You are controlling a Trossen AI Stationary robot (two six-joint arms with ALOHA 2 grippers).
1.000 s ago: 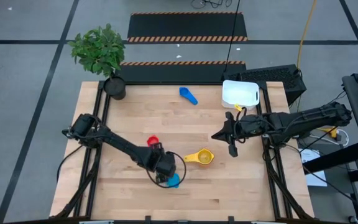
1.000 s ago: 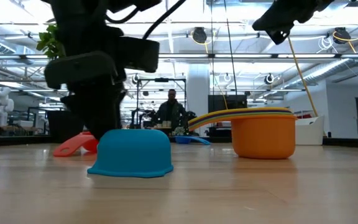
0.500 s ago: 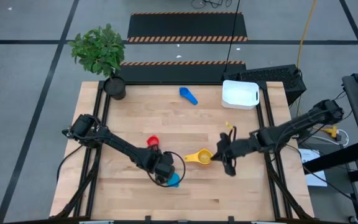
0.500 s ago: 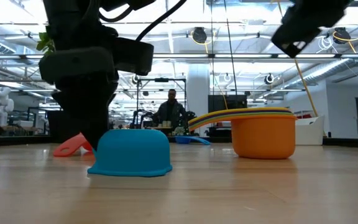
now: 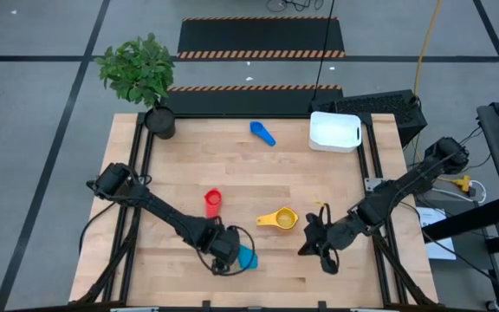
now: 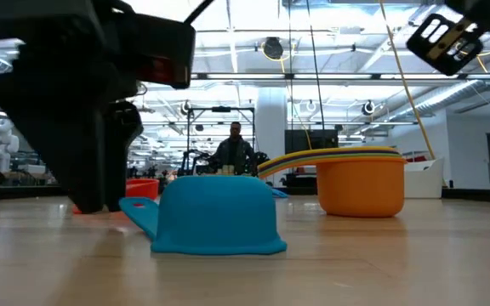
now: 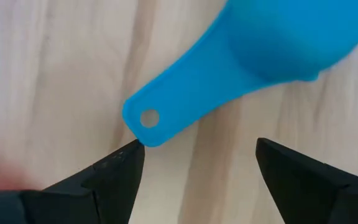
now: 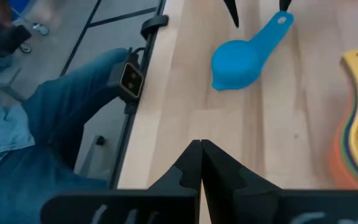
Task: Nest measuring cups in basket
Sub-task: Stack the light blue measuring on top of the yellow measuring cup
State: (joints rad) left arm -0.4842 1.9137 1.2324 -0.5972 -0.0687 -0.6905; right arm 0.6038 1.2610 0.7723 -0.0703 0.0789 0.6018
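Cups loose: one light-blue [image 5: 248,257], one red [image 5: 212,203], one blue [image 5: 262,133]; left pincer [image 5: 221,260] released, right pincer [image 5: 314,247] clenched empty

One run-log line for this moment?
left claw: open, at light blue cup handle | right claw: shut, idle beside yellow cup stack | basket: no cups visible

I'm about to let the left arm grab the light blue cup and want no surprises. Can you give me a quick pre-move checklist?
1. Left hand open: ok.
2. Light blue cup lies mouth down, handle toward the fingers: ok.
3. Handle between the fingers: not ok, just ahead of them.
4. Right hand shut, apart from the cup: ok.
5. Yellow stack clear of the cup: ok.
6. Basket empty: ok.
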